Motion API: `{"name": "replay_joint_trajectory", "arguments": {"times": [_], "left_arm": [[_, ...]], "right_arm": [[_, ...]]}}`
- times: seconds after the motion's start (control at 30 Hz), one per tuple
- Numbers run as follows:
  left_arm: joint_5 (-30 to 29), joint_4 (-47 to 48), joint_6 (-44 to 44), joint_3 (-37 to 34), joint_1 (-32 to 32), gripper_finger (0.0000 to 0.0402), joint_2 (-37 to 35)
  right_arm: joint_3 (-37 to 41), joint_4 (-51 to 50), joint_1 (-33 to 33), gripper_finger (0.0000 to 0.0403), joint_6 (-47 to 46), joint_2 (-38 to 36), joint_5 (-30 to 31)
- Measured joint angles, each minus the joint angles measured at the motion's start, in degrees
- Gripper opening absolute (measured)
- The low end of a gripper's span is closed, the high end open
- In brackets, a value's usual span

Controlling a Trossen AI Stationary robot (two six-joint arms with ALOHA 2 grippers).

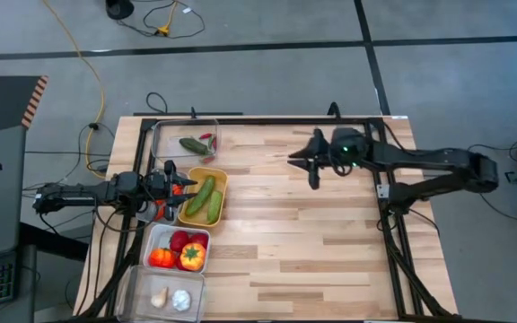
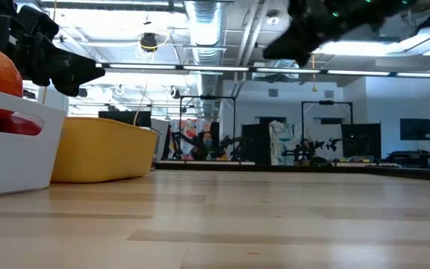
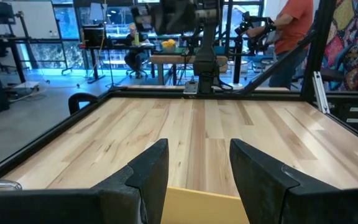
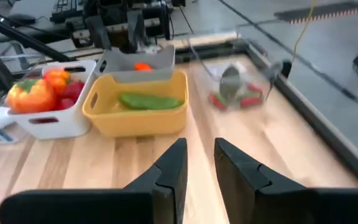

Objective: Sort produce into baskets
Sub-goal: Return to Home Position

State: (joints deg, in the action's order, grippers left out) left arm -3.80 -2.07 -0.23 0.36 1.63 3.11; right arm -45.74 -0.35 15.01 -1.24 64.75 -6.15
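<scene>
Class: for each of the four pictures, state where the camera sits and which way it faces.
High: overhead, facing straight down on the table; left arm, right arm show.
Low: tabletop height, facing the room; arms overhead.
Left wrist: across the table, past the left tool.
Right wrist: past the right tool at the yellow tray, shared with high.

My high camera looks straight down from well above and takes in the whole table [image 1: 312, 242]. The low one sits at table-top height, close beside the white basket [image 2: 10, 161] and yellow basket [image 2: 103, 153], facing level across the boards into the room. The left wrist camera looks past the left hand [image 3: 197, 149] across the table to its far edge. The right wrist camera looks past the right hand [image 4: 199, 144] back toward the baskets. All four views share the yellow basket.
</scene>
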Motion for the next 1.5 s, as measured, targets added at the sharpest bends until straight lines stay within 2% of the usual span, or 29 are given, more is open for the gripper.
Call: {"name": "replay_joint_trajectory", "arguments": {"times": [0.2, 0.43, 0.63, 0.9, 1.5], "left_arm": [[-0.04, -0.02, -0.55, 0.01, -0.01, 0.0157, 0.0], [-0.06, -0.02, -1.34, 0.0, 0.0, 0.0157, 0.0], [-0.08, -0.02, -1.53, 0.01, 0.0, 0.0157, -0.01], [-0.06, -0.02, -1.53, 0.02, 0.0, 0.0157, 0.0], [-0.08, -0.04, -1.09, 0.0, 0.02, 0.0157, 0.0]], "right_arm": [[8.96, 2.44, -0.96, 0.0102, -4.17, -7.12, 0.15], [21.91, 17.03, -1.48, 0.0102, -5.49, -15.42, 0.2], [34.67, 30.14, 0.11, 0.0102, -10.94, -21.28, 0.44], [44.79, 37.79, 1.8, 0.0102, -14.97, -27.78, 1.66], [45.29, 37.1, 2.01, 0.0102, -11.69, -38.17, 1.42]]}}
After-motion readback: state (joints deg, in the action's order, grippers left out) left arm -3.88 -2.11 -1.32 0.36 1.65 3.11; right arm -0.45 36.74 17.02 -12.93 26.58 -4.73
